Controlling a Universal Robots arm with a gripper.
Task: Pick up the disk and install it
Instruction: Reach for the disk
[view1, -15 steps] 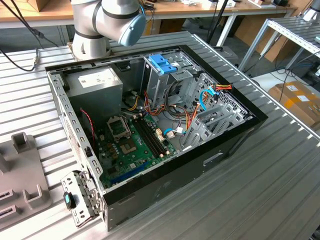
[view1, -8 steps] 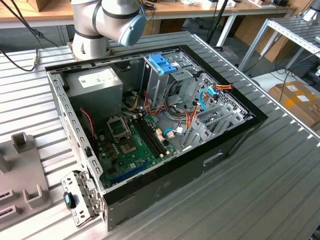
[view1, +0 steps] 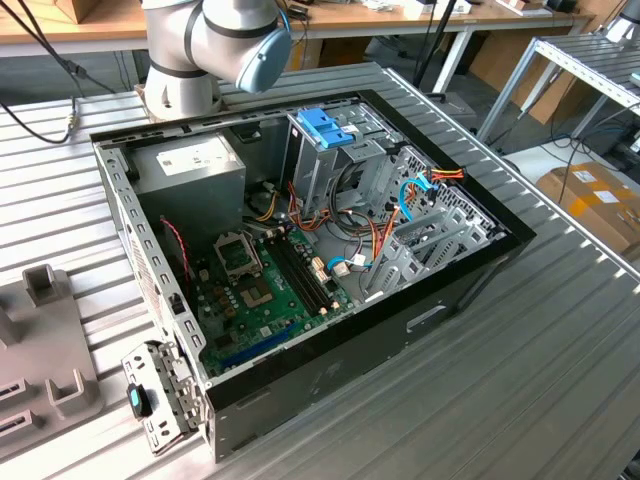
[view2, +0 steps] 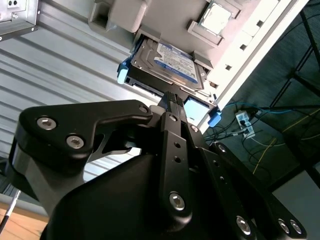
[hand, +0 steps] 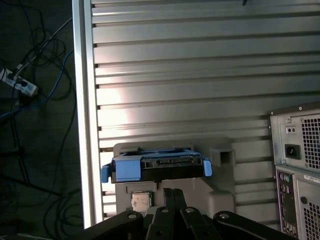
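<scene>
the disk (view2: 165, 62) is dull silver metal edged in light-blue plastic, the table (hand: 175, 75) ribbed matt metal.

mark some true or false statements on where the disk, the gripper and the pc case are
1. The disk sits in a grey holder on the ribbed table. True.
2. The disk is inside the computer case. False: it is outside, in the holder.
3. The gripper is near the disk. True.
4. The case is closed. False: it lies open, its motherboard showing.
5. The disk's rails are red. False: they are light blue.
</scene>
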